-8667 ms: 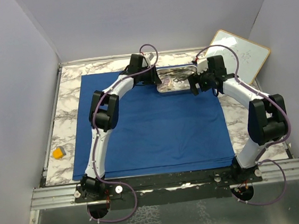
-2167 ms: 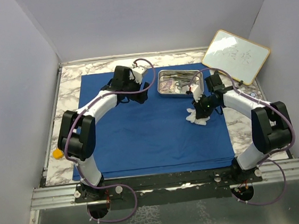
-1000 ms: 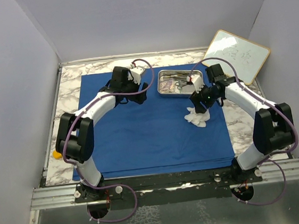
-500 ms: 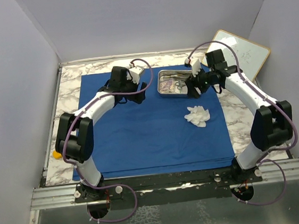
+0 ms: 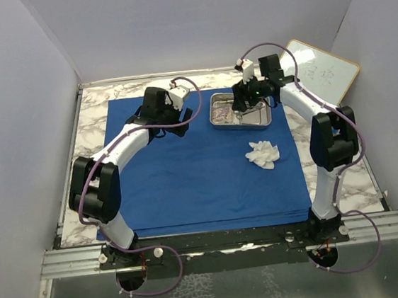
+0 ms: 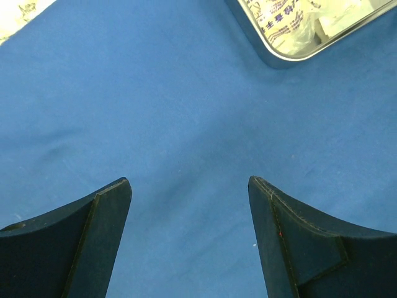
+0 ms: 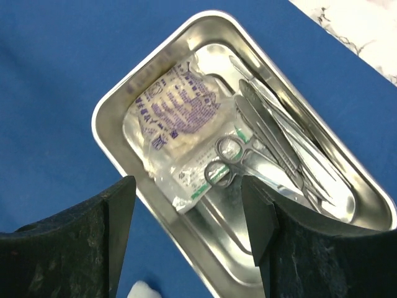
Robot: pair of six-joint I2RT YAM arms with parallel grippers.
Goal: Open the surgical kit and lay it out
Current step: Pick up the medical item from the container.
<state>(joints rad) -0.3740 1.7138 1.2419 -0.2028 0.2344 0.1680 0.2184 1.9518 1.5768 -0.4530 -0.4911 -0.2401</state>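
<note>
The royal-blue cloth [image 5: 200, 163] lies spread flat over the table. At its far edge stands the steel tray [image 5: 217, 122], holding clear packets [image 7: 177, 115], scissors [image 7: 226, 161] and long steel instruments [image 7: 279, 143]. White gauze [image 5: 262, 154] lies crumpled on the cloth in front of the tray. My right gripper [image 5: 241, 107] hangs open above the tray with nothing between its fingers; its view looks at a slant into the tray [image 7: 111, 146]. My left gripper [image 5: 187, 117] is open and empty over bare cloth [image 6: 186, 124], just left of the tray's corner [image 6: 279, 59].
A wood-framed whiteboard [image 5: 315, 73] leans at the back right corner. A small yellow-orange block [image 5: 76, 203] sits on the marble table [image 5: 90, 125] at the left, partly behind the left arm. Grey walls close in three sides.
My right gripper let go of the gauze on the cloth, rose and swung back over the tray. The left arm has risen, moved away from the tray and opened its gripper.
</note>
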